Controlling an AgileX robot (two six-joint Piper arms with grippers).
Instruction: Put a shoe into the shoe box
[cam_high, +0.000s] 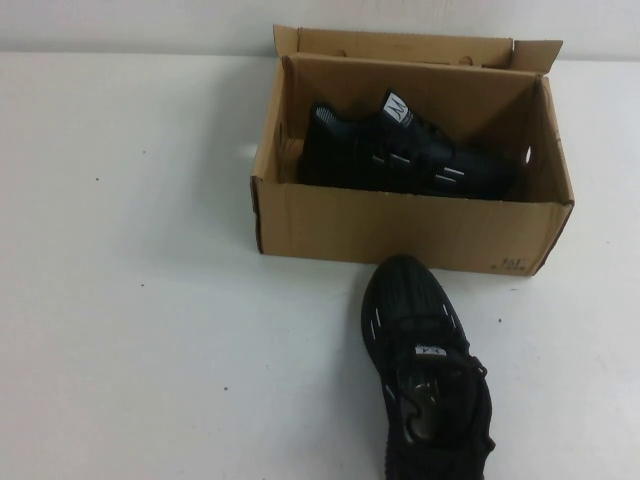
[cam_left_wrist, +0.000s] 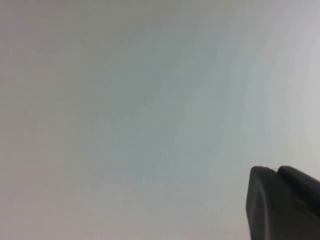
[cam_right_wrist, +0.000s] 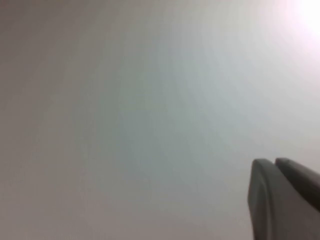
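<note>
Both pairs of jaws are pressed together with nothing between them: the left gripper (cam_left_wrist: 276, 172) shows only as dark fingertips in the lower right corner of its wrist view, over a plain pale surface, and the right gripper (cam_right_wrist: 275, 162) shows the same way, greyer, in the lower right corner of its own view, with a bright glare in the upper right. Neither arm appears in the high view. There, the shoe box (cam_high: 400, 225) stands in the upper middle of the frame on the white table (cam_high: 150, 300), its lid flap open and standing up at the back. A small dark print sits near the lower right corner of its front wall, too small to read. One shoe (cam_high: 405, 150) lies inside the box, on its side along the length of the box, its white tongue label up with a dark logo that cannot be made out; short white dashes show on its side, and its lower part is hidden behind the front wall. The other shoe (cam_high: 425, 370) lies on the table just in front of the box, right of centre, toe towards the box; its heel is cut off by the bottom edge. A small white label on its tongue is not legible.
</note>
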